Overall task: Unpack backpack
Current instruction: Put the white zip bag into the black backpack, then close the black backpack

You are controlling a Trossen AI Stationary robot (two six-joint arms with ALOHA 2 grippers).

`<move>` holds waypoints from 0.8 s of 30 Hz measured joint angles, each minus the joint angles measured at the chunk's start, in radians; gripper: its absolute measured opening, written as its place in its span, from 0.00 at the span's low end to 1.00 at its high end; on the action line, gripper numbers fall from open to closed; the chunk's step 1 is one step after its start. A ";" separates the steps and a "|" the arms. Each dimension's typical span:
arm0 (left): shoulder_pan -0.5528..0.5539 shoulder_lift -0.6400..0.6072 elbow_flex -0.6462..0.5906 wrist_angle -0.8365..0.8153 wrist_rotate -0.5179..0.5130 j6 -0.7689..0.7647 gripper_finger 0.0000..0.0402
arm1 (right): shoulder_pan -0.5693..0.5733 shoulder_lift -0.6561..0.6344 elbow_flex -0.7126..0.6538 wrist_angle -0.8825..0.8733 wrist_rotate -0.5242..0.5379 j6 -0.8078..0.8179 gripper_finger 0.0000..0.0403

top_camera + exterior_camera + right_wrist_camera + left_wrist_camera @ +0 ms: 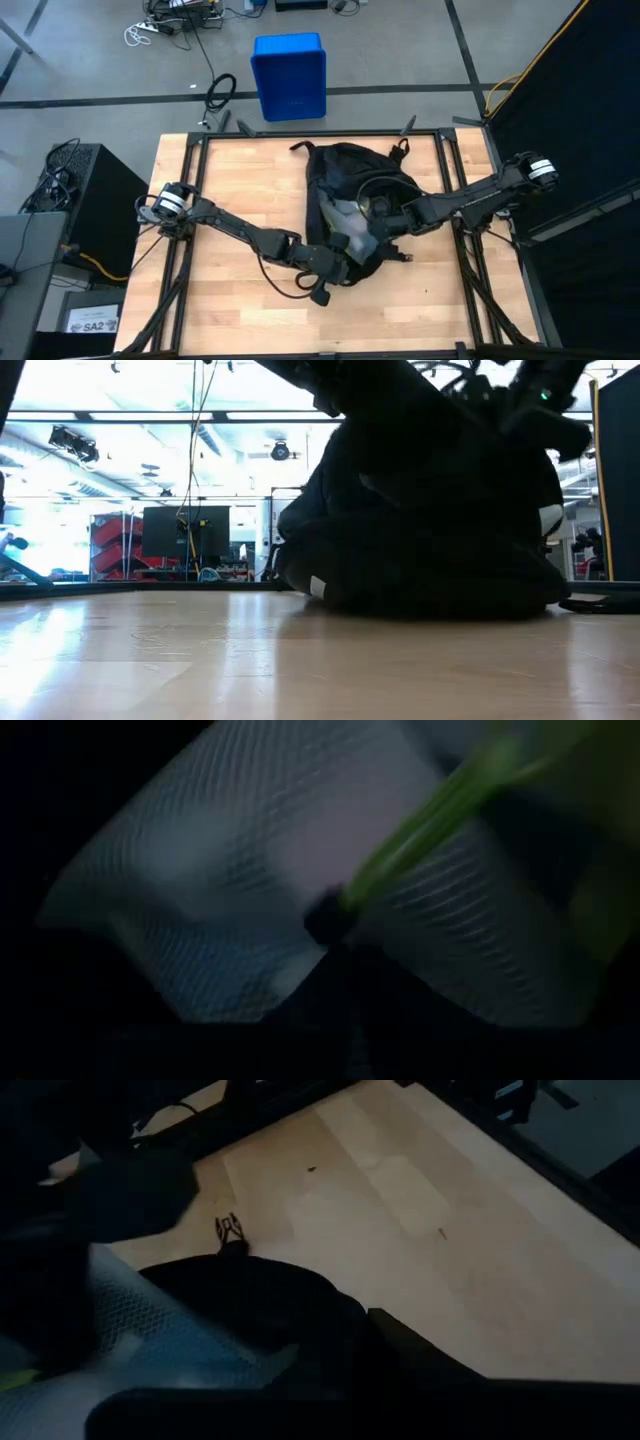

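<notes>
Grey-white mesh fabric (250,890) right against the right wrist lens, lime-green edge (440,810) crossing it; looks like a mesh pouch or inner lining, cannot tell which. Right hand (378,226) reaching in from the right, sunk into the open mouth of the backpack (355,175); fingers together, apparently pinched on that mesh, though the contact itself is hidden by dark fabric. Left hand (335,262) at the near lower edge of the backpack, fingers together, seemingly gripping black backpack fabric at the rim; exact hold not visible. Backpack lying flat around the middle of the bench (220,180), slightly right of centre, straps toward the far edge. Blue bin (289,75) on the floor beyond the far edge of the bench, well apart from the bag.

Step judged: pulling the mesh item out while pinning the bag.

Risks from here:
- Thin pinch on slack mesh; could slip out on the pull, item dropping back inside.
- If mesh is sewn-in lining rather than a loose pouch, pull drags the whole backpack, not the contents.
- Green edge or mesh could snag on the zipper or opening rim; tearing possible.
- Left hold weak or lost: bag lifts and slides toward the right arm.
- Both arms close over the bag; forearm collision likely on a steep lift.
</notes>
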State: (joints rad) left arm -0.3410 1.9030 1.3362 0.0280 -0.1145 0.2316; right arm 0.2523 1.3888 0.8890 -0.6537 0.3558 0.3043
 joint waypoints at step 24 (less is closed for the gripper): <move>-0.001 0.000 0.001 -0.008 -0.003 -0.003 0.00 | 0.421 -0.113 -0.070 -0.331 0.067 0.695 0.00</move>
State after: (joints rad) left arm -0.3420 1.9026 1.3376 0.0196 -0.1177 0.2287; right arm 0.6737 1.2762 0.8187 -0.9846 0.4229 0.9993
